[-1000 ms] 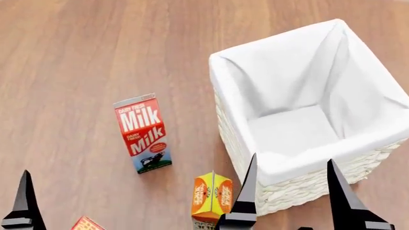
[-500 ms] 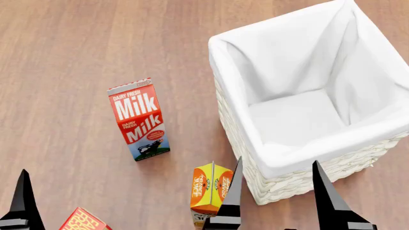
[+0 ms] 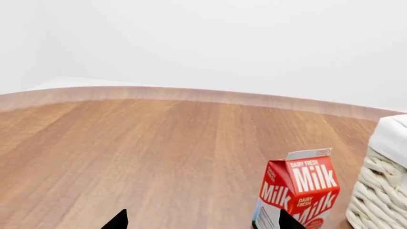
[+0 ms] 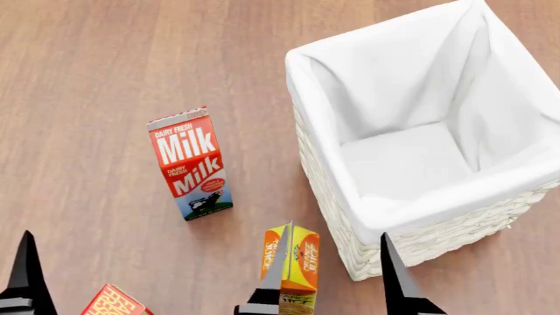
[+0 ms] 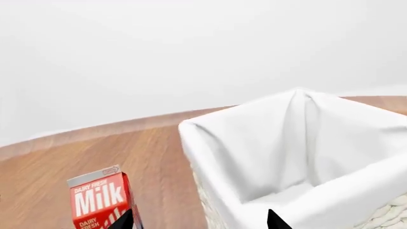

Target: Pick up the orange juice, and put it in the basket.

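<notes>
At the far left of the head view, one black finger of the left gripper (image 4: 25,275) pokes up; its own wrist view shows both tips spread wide, holding nothing. Next comes a corner of the butter box (image 4: 112,302), seen only from the head. The milk carton (image 4: 190,164) stands upright in all three views. The orange juice (image 4: 293,262) stands near the basket (image 4: 326,190), one open right gripper (image 4: 335,266) finger crossing it; neither wrist camera catches it.
</notes>
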